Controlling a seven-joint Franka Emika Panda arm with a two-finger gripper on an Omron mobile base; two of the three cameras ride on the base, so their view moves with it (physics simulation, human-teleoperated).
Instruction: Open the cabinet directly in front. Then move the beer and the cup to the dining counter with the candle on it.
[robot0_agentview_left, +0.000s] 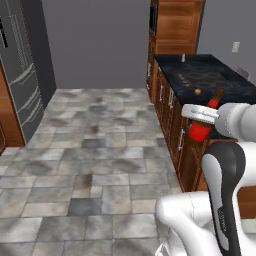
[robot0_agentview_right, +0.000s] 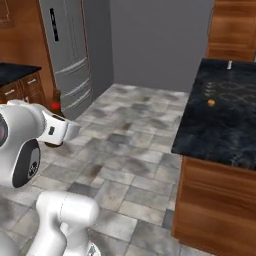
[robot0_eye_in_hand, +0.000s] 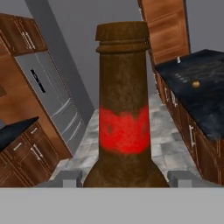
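My gripper (robot0_agentview_left: 200, 114) is shut on the beer (robot0_agentview_left: 201, 127), a dark brown bottle with a red label, and holds it tilted in the air beside the dining counter (robot0_agentview_left: 210, 75). The beer (robot0_eye_in_hand: 124, 109) rises between my fingertips (robot0_eye_in_hand: 65, 177) in the hand view, and its neck (robot0_agentview_right: 56, 99) peeks from behind the hand in the right base view. The candle (robot0_agentview_left: 183, 58) stands at the far end of the black marble dining counter (robot0_agentview_right: 225, 120). A reddish-brown wall cabinet (robot0_eye_in_hand: 22, 39) with bar handles looks shut; I cannot tell if it is the task's cabinet. The cup is out of view.
A small orange thing (robot0_agentview_right: 211, 102) lies on the counter near the cooktop (robot0_agentview_left: 200, 79). A steel fridge (robot0_agentview_right: 67, 60) stands at the far left, with low base cabinets (robot0_eye_in_hand: 26, 153) beside it. Grey tiled floor (robot0_agentview_left: 100, 150) stretches between them.
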